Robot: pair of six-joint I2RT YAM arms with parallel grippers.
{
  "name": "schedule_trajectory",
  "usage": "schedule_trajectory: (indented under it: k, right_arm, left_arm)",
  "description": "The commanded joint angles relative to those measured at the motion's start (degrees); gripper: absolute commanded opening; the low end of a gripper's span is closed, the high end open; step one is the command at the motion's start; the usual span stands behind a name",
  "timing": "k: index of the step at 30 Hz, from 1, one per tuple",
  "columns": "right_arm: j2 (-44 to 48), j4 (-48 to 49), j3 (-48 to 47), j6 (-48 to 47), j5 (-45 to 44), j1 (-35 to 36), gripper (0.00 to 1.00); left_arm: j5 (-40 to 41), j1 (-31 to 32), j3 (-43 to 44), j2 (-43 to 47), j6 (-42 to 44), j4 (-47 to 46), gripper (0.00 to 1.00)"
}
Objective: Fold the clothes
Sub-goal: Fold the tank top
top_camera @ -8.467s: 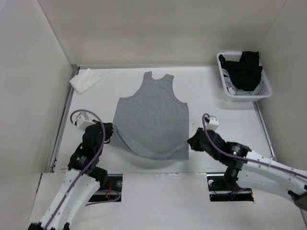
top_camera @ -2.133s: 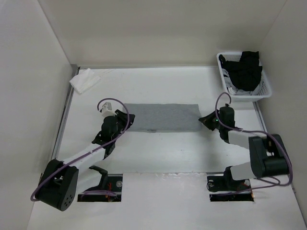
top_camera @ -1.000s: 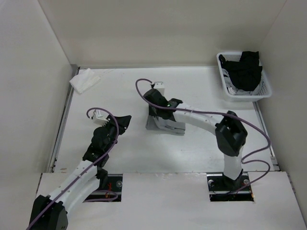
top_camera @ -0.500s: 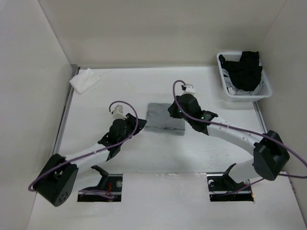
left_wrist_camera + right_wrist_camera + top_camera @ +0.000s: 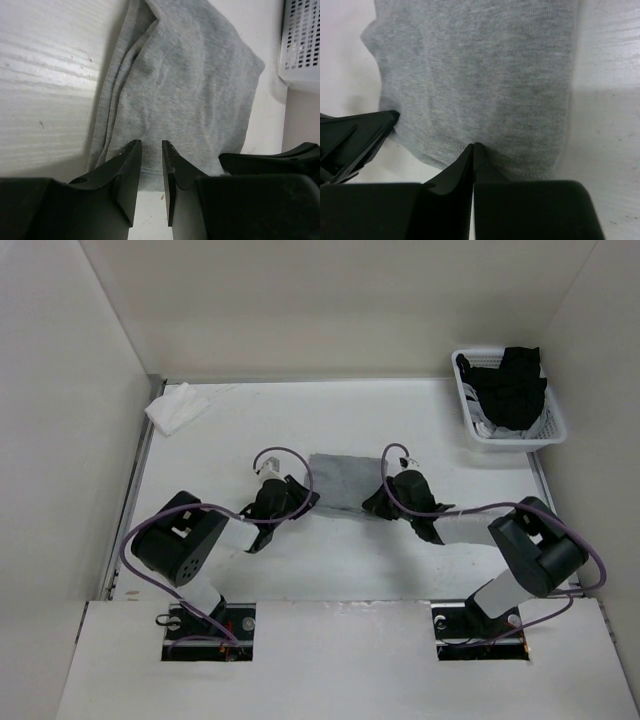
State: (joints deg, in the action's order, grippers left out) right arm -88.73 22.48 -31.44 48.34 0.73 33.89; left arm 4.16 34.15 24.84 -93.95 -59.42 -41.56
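Honestly, folding looked nearly done: the grey shirt (image 5: 345, 482) lay mid table (image 5: 220, 440) as a small rectangle. At its near hem the right gripper (image 5: 473, 147) was pinched closed, the left gripper (image 5: 151, 150) slightly parted.

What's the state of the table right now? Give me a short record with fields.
shirt: grey, folded into a small rectangle, mid-table
left gripper: jaws slightly apart, at shirt's near-left edge
right gripper: shut, tips at shirt's near hem; grip unclear
basket: far right, holds black garments
white cloth: far left corner
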Motion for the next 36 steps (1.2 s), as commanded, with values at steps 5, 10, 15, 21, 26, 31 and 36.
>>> schedule_trajectory:
  k: [5,10,15,21,26,31,36]
  right_arm:
    - [1.9,7.6,4.4,3.4,0.8,-1.0,0.09]
    - [12.4,3.4,3.1,0.1,1.1,-1.1,0.27]
    - [24.3,-2.9,0.0,-6.5,-3.0,-2.3,0.39]
    - [34.9,-3.8,2.5,-9.3,-16.7,-7.6,0.48]
    - [37.7,0.5,10.5,-8.4,-26.1,-11.2,0.52]
    - [36.3,1.1,12.2,-5.6,-25.6,-14.2,0.52]
    - [35.4,2.0,12.6,-5.0,-24.7,-14.9,0.52]
  left_arm:
    - [-1.4,-3.9,-4.7,3.9,-0.7,-5.9,0.22]
    - [0.7,-3.2,-6.6,17.3,2.8,-2.8,0.27]
    - [4.3,-3.2,-4.5,30.3,9.6,10.9,0.36]
    - [12.4,-6.1,-1.7,38.1,16.2,29.0,0.47]
    - [12.9,-12.6,-0.6,41.3,17.2,37.2,0.49]
    - [12.4,-15.8,0.7,41.0,18.2,40.2,0.5]
    - [12.4,-14.4,1.2,38.8,18.5,39.0,0.5]
